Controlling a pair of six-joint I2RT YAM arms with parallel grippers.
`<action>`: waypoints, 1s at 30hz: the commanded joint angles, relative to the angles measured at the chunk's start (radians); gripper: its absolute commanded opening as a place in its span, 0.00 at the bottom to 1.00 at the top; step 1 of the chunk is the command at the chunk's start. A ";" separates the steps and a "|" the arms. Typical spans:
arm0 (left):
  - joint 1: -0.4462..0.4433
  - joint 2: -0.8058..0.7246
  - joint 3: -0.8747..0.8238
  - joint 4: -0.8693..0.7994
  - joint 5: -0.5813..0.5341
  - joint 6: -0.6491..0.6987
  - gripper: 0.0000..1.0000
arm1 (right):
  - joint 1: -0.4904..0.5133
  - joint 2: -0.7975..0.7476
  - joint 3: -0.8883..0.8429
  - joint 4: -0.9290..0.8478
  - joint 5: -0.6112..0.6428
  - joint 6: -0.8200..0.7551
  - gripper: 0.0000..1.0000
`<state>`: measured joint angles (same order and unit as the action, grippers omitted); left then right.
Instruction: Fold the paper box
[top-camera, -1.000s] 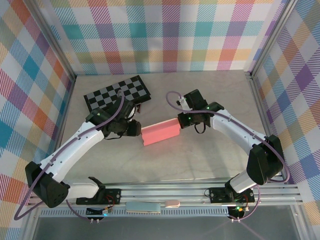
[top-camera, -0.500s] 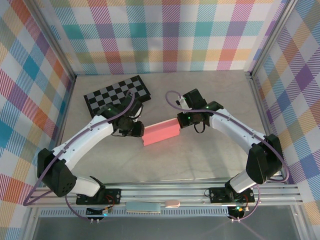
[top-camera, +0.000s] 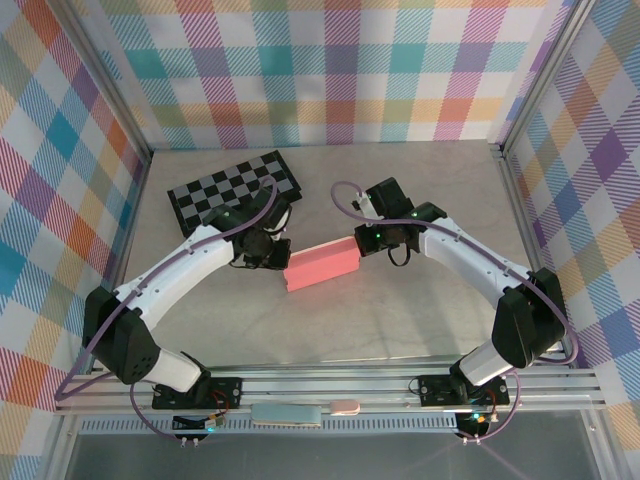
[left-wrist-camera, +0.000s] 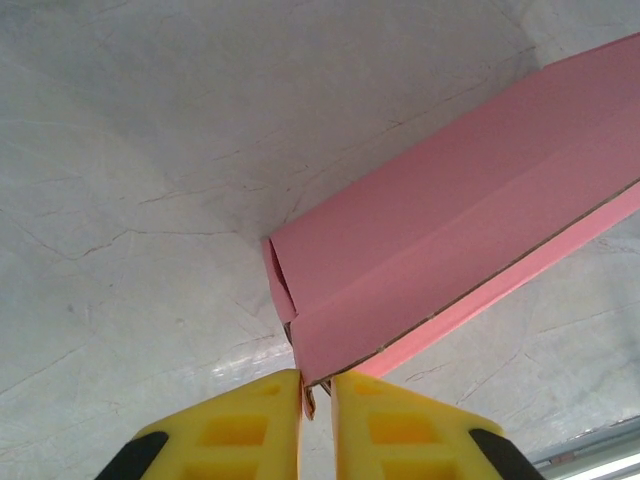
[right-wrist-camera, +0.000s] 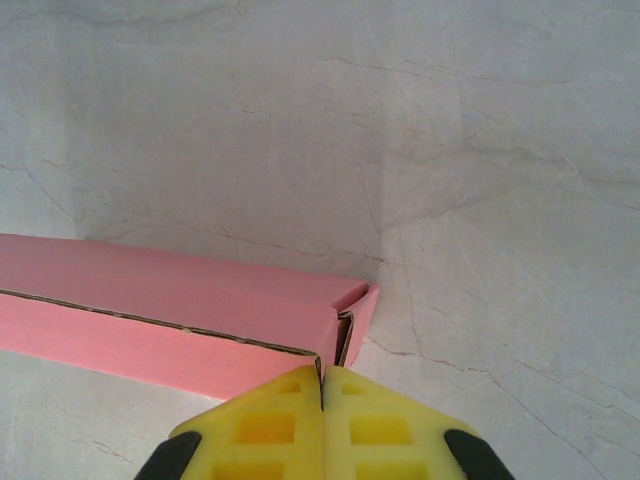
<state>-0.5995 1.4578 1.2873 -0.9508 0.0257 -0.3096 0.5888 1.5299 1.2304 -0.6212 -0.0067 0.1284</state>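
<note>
Yellow fingers (left-wrist-camera: 250, 425) of the left gripper (left-wrist-camera: 317, 382) stand almost together, with only a slim gap between them. The lowest corner of the paper box (left-wrist-camera: 440, 240) sits in that gap, and a sliver of its card edge shows between the pads, and this gripper is still closing onto that corner. From there the box runs away as a long pink body. Its top panel is folded over, a small end flap is tucked inward at this end, and a raw brown card edge runs along one long side.

The right gripper (right-wrist-camera: 322, 375) has its pads pressed flat together with no gap. The corner of the box's other end comes right up to the seam between them, beside an end flap that stands slightly open. Whether any card is caught in that seam cannot be told.

From above, the checkered board (top-camera: 232, 185) lies flat on the grey marbled table (top-camera: 400, 330). The left gripper sits just off the board's near right corner. The box begins right beside it and stretches away from the board at a slant, close to the board but not touching it. The right gripper is at the end of the box farthest from the board.
</note>
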 joint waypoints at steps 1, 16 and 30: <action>0.006 0.005 0.029 -0.002 0.014 0.005 0.13 | 0.006 0.035 0.003 -0.062 0.011 0.020 0.00; 0.005 0.028 0.038 -0.005 0.046 -0.070 0.03 | 0.006 0.040 0.005 -0.063 0.018 0.038 0.00; 0.004 0.068 0.070 -0.019 0.095 -0.223 0.00 | 0.009 0.050 0.009 -0.064 0.035 0.068 0.00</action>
<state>-0.5995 1.5017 1.3346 -0.9779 0.0536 -0.4618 0.5888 1.5421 1.2404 -0.6170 0.0307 0.1699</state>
